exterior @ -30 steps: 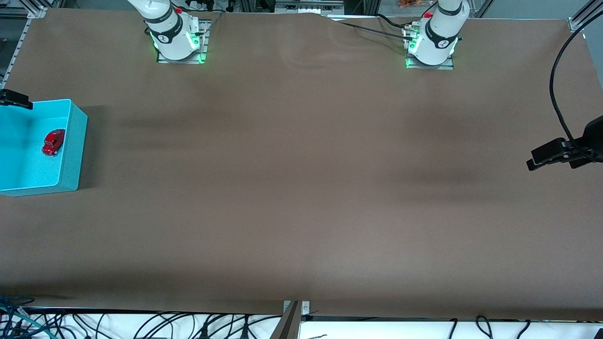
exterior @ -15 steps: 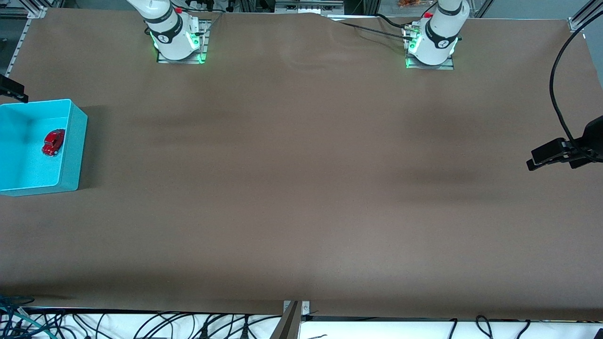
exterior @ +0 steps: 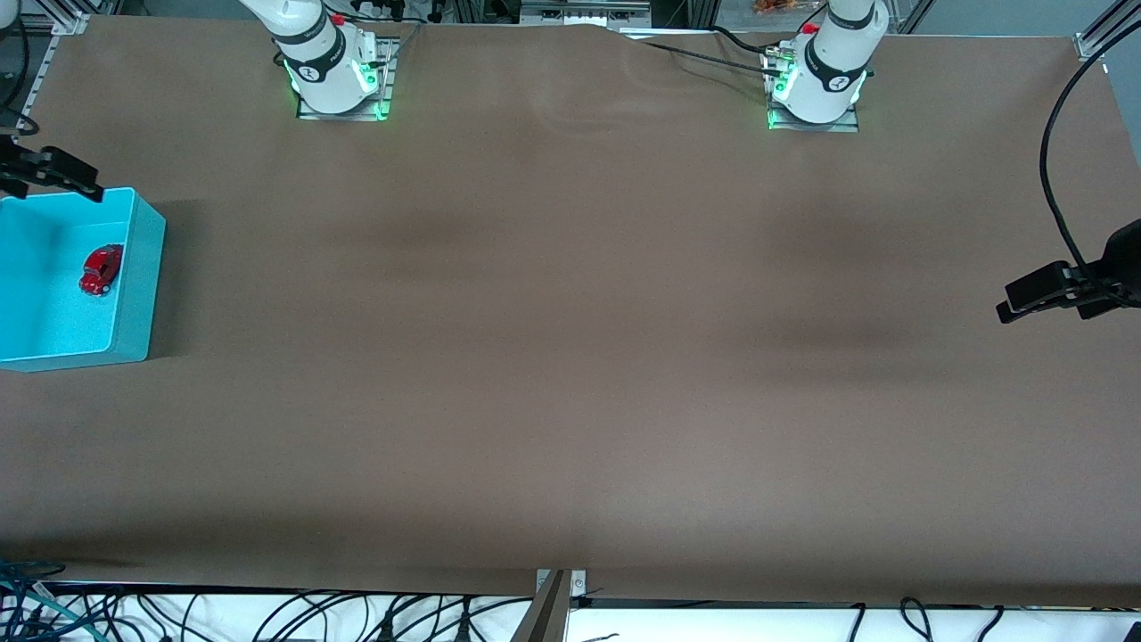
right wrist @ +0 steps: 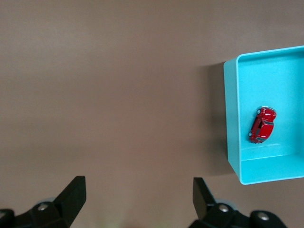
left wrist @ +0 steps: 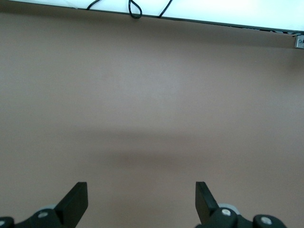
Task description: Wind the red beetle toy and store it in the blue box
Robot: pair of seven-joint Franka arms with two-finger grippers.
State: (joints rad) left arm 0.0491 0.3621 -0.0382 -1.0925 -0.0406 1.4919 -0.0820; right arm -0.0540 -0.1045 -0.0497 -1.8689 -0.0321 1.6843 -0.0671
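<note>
Red beetle toy (exterior: 101,268) lies inside the blue box (exterior: 143,267); storing appears done. Right gripper (exterior: 55,171), over the box's rim, and left gripper (exterior: 1038,292): fingers spread, empty.

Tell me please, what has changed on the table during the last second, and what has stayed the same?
Only the right gripper moved: it shifted along the farther edge of the blue box toward the table's middle, open and holding nothing. The red beetle toy lies unmoved inside the box, the box has not shifted, and the left gripper waits open over the table at its own end.
</note>
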